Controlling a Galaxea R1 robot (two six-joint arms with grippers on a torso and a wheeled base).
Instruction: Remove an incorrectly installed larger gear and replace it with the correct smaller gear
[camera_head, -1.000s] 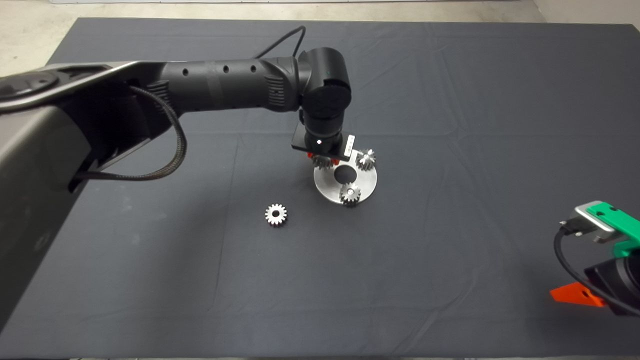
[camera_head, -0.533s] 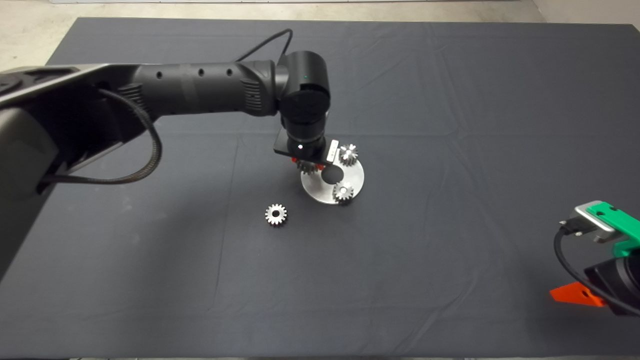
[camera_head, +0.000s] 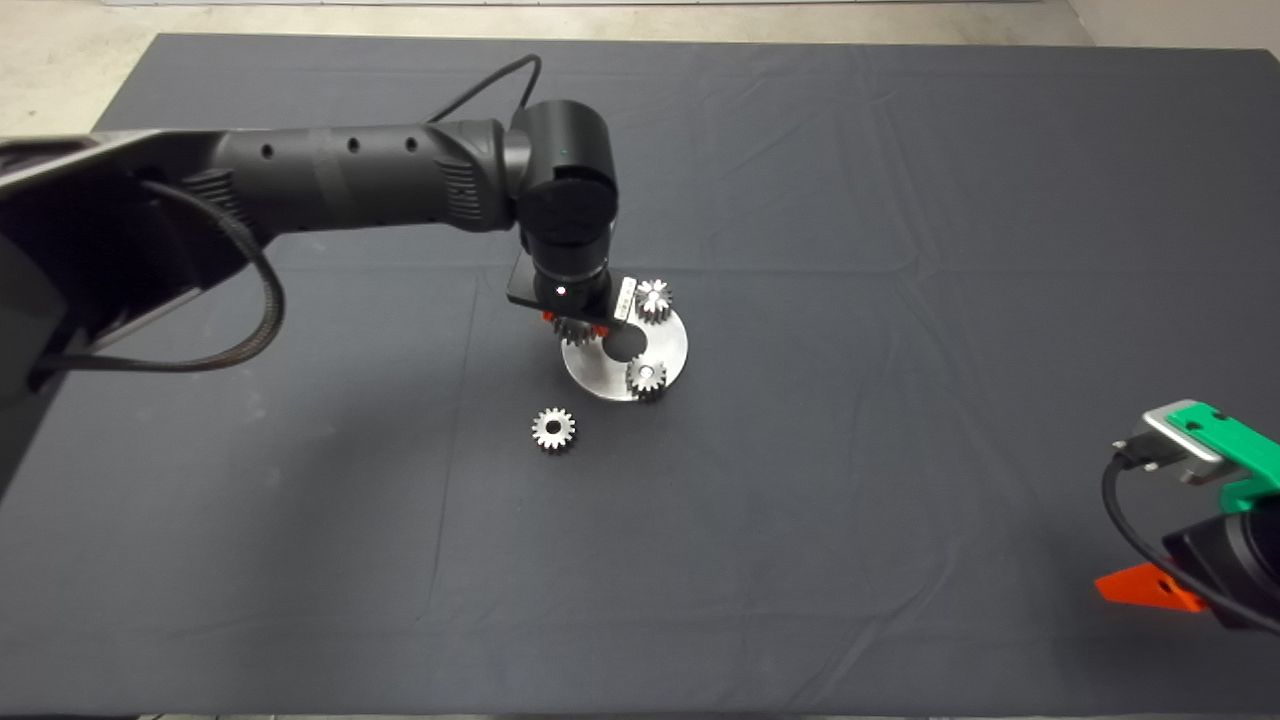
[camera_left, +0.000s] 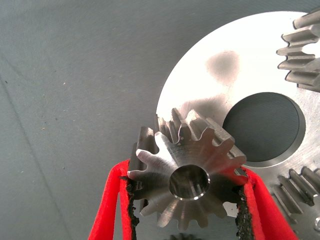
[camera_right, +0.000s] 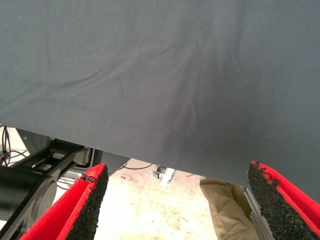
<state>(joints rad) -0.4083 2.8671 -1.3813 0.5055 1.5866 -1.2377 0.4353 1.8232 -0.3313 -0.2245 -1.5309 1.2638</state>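
Larger gear (camera_left: 186, 176) clamped by left pincer (camera_left: 187, 200); head view partly hides it.

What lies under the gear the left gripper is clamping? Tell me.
The left gripper is shut on the larger gear. Beneath it shows the round steel plate, then the dark mat. Whether the gear sits on a pin cannot be seen; the gear covers that spot.
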